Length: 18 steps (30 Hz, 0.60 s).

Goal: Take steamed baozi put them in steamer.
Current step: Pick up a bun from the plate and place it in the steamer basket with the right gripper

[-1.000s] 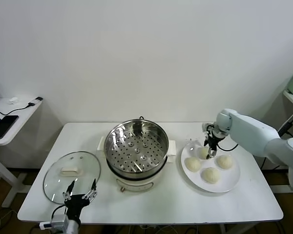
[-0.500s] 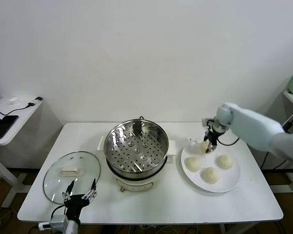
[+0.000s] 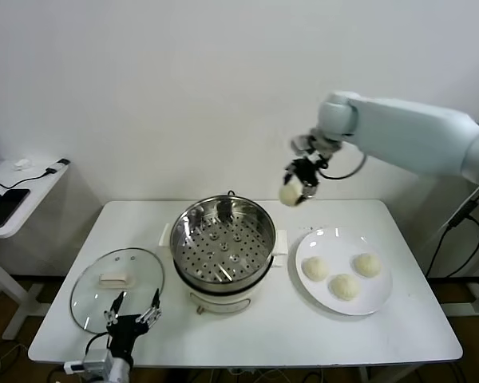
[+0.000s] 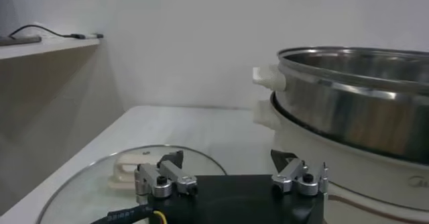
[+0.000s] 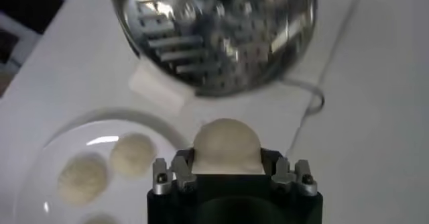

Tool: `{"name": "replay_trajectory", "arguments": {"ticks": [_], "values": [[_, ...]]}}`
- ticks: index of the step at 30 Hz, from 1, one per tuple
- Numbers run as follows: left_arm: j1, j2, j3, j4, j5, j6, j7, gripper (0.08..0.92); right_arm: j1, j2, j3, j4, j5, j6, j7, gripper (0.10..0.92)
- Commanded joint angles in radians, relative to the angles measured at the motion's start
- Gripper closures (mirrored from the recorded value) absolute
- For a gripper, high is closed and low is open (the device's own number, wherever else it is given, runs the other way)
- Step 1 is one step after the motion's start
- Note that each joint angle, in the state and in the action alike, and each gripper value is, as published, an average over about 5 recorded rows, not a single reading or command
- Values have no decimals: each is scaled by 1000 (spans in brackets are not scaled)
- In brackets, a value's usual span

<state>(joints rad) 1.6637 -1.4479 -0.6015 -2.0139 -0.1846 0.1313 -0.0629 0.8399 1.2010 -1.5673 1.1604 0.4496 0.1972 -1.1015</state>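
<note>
Above white table [image 3: 263, 335], right tool [image 3: 297, 185] pinches one baozi [image 3: 289, 195]; left tool [image 3: 130, 317] spread wide.

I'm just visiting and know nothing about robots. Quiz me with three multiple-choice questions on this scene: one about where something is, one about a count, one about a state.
1. Where is the glass lid?
A. On the steamer
B. Flat on the table, on the steamer's left
C. On the plate

2. How many buns lie on the white plate?
A. Three
B. Four
C. One

3. What is the right gripper doing?
A. Hanging open with nothing in it
B. Resting on the table
C. Holding a bun in the air

Answers:
1. B: the lid lies on the table beside the steamer, near the idle, open left gripper.
2. A: three buns sit on the plate.
3. C: it is shut on a bun, raised between plate and steamer.
</note>
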Motion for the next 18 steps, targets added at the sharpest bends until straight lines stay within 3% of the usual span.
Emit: {"name": "replay_trajectory", "arguments": {"ticks": [1, 8, 18], "values": [[4, 3, -6, -5, -1, 0, -1, 177, -17, 192, 11, 46, -205, 361, 4, 365], [6, 5, -2, -2, 1, -3, -2, 177, -203, 289, 80, -253, -393, 502, 45, 364], [7, 12, 0, -2, 1, -7, -3, 177, -331, 391, 99, -488, -422, 564, 49, 368]]}}
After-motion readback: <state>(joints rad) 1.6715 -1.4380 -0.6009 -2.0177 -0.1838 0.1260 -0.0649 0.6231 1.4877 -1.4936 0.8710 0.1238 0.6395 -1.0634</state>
